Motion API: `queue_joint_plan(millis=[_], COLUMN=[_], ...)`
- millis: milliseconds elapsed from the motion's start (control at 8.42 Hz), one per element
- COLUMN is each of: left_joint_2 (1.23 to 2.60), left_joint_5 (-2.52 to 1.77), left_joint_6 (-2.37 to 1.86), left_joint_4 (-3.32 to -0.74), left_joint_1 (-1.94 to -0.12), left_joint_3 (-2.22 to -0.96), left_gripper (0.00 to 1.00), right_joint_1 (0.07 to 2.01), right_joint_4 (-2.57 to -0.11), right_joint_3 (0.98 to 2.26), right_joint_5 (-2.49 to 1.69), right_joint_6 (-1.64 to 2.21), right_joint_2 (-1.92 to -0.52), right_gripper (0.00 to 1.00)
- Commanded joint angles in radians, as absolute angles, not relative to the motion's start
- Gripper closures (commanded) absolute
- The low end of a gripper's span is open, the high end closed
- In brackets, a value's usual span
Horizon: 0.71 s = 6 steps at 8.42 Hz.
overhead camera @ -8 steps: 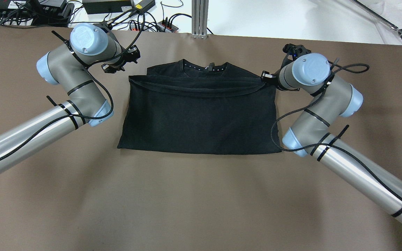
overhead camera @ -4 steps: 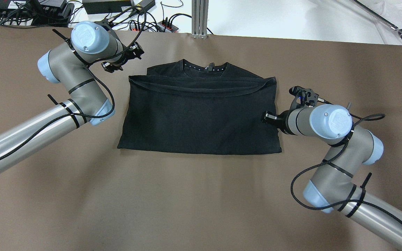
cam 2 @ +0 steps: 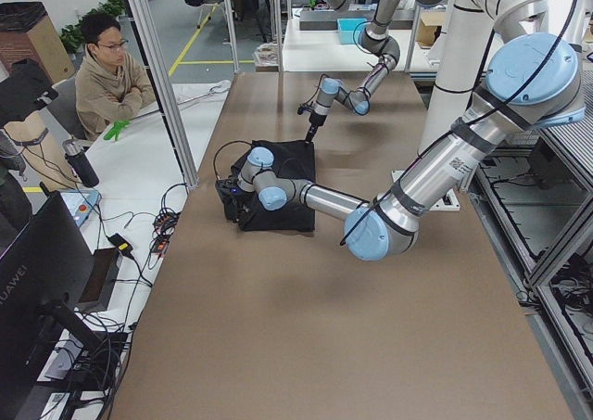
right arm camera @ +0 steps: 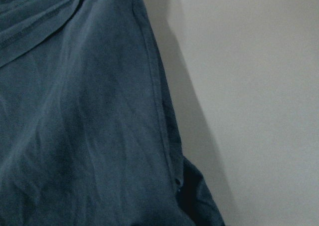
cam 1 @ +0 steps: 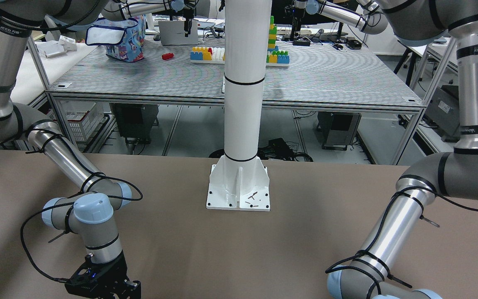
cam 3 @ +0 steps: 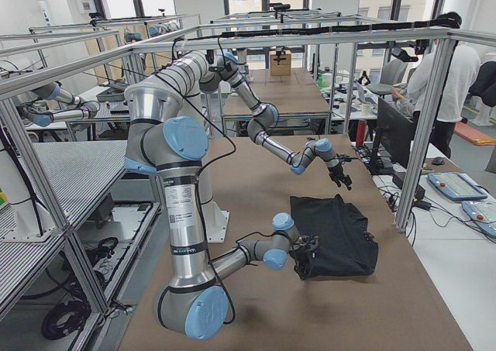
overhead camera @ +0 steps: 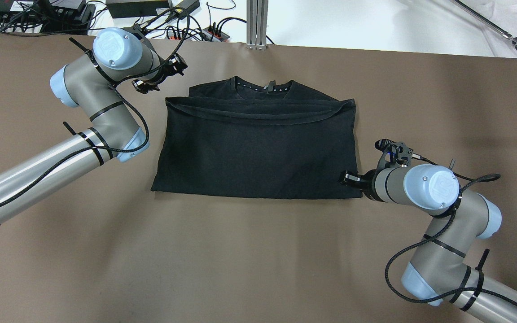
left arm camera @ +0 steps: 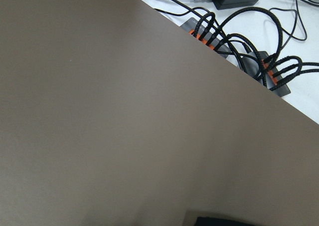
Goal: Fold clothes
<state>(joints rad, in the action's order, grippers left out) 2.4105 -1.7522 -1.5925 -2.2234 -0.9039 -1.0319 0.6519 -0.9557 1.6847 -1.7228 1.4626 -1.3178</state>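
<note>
The soft black cloth shirt [overhead camera: 258, 152] lay folded near the far edge of the flat brown table [overhead camera: 258, 260]. The right gripper [overhead camera: 347, 178] was at the shirt's end toward the right edge. The left gripper [overhead camera: 150, 81] was beside it, toward the far left corner. Its fingers stood open, but I could not tell how the right gripper's fingers stood.

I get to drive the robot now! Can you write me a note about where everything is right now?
Left end effector: off the black shirt, over bare table by the shirt's far left corner; open.
Right end effector: at the shirt's near right corner; grip unclear.
Done: hem folded up to just below the collar.
To do: probably one more fold, maybe sideways.
</note>
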Motion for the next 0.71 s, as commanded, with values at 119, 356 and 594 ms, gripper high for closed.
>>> queue_joint_plan(millis=[119,356,594], left_joint_2=[2.411,2.414,2.418], left_joint_5=[-1.749,-1.749,-1.749], left_joint_6=[-1.594,-1.594,-1.595], left_joint_4=[-2.221,-2.22,-2.217], left_joint_1=[-0.902,-0.902,-0.9], left_joint_3=[-1.032,-1.032,-1.032], left_gripper=[0.1,0.1,0.09], right_joint_1=[0.641,0.624,0.626], right_joint_4=[-0.956,-0.956,-0.956], right_joint_3=[1.687,1.683,1.69], right_joint_5=[-1.726,-1.718,-1.718], right_joint_6=[1.457,1.473,1.474], right_joint_2=[-1.353,-1.351,-1.354], right_gripper=[0.36,0.48,1.0])
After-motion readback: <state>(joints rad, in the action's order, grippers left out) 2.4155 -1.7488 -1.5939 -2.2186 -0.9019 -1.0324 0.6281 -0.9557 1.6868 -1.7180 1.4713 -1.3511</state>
